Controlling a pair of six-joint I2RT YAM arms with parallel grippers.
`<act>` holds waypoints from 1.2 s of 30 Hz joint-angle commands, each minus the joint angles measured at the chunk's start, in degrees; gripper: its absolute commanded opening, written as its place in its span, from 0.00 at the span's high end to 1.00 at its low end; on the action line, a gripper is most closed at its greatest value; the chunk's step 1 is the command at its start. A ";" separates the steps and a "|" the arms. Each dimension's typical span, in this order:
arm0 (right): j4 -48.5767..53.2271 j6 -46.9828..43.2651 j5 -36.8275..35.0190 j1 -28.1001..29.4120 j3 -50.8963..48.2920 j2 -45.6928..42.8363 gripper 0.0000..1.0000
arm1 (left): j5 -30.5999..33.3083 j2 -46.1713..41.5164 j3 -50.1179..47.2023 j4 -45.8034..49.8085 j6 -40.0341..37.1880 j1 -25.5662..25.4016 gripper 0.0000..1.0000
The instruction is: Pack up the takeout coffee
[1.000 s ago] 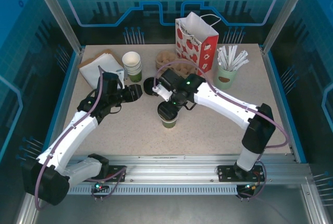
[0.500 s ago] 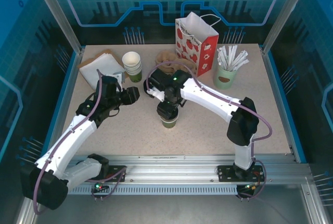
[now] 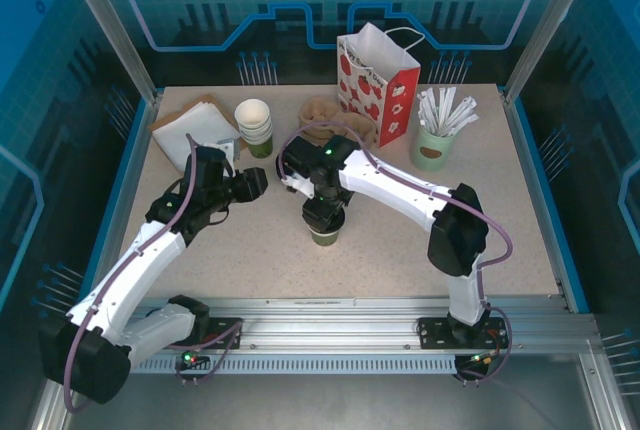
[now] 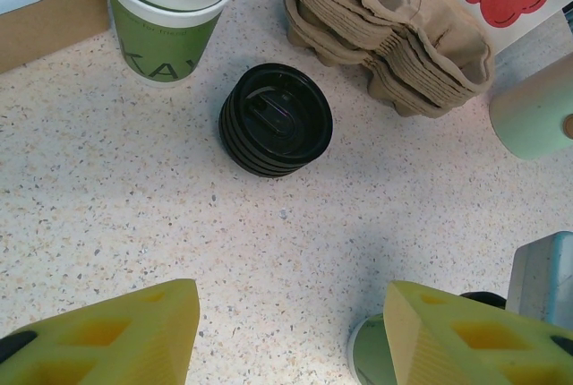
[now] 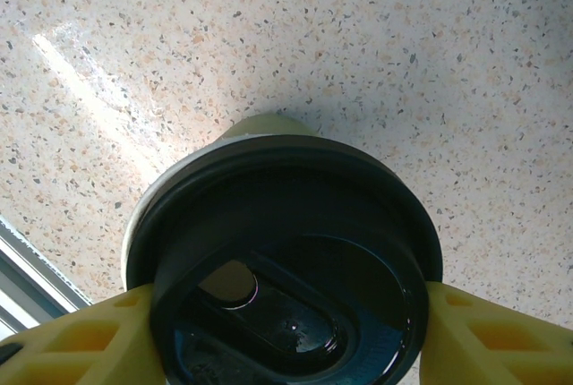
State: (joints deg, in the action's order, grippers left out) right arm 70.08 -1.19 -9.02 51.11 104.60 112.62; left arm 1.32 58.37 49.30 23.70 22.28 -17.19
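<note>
Takeout coffee (image 5: 282, 251) gripped by right gripper (image 5: 286, 306) | left gripper (image 4: 291, 313) spread wide near lid stack (image 4: 276, 119)

The takeout coffee (image 3: 327, 235) stands before the lid stack (image 4: 276, 119).

Bright, even overhead light; soft shadows on the table (image 3: 262, 260). Glare streaks it beside the takeout coffee (image 5: 269, 224), whose glossy lid gleams.
</note>
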 commanded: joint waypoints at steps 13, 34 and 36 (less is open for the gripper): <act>2.73 -1.29 0.89 1.60 1.84 1.89 0.49 | 1.32 -1.41 -1.04 0.27 -1.43 0.30 0.42; 4.98 -2.24 0.85 1.53 3.66 3.04 0.48 | 1.48 -1.50 -1.03 0.20 -1.62 0.32 0.42; 4.89 -2.19 1.15 1.56 3.71 3.36 0.48 | 1.46 -1.43 -1.02 0.20 -1.72 0.34 0.42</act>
State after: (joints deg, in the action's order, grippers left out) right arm 73.12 -2.66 -8.56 51.75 106.63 114.26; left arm 1.76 58.00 49.28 23.73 22.04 -17.19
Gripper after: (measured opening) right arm 0.609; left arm 0.584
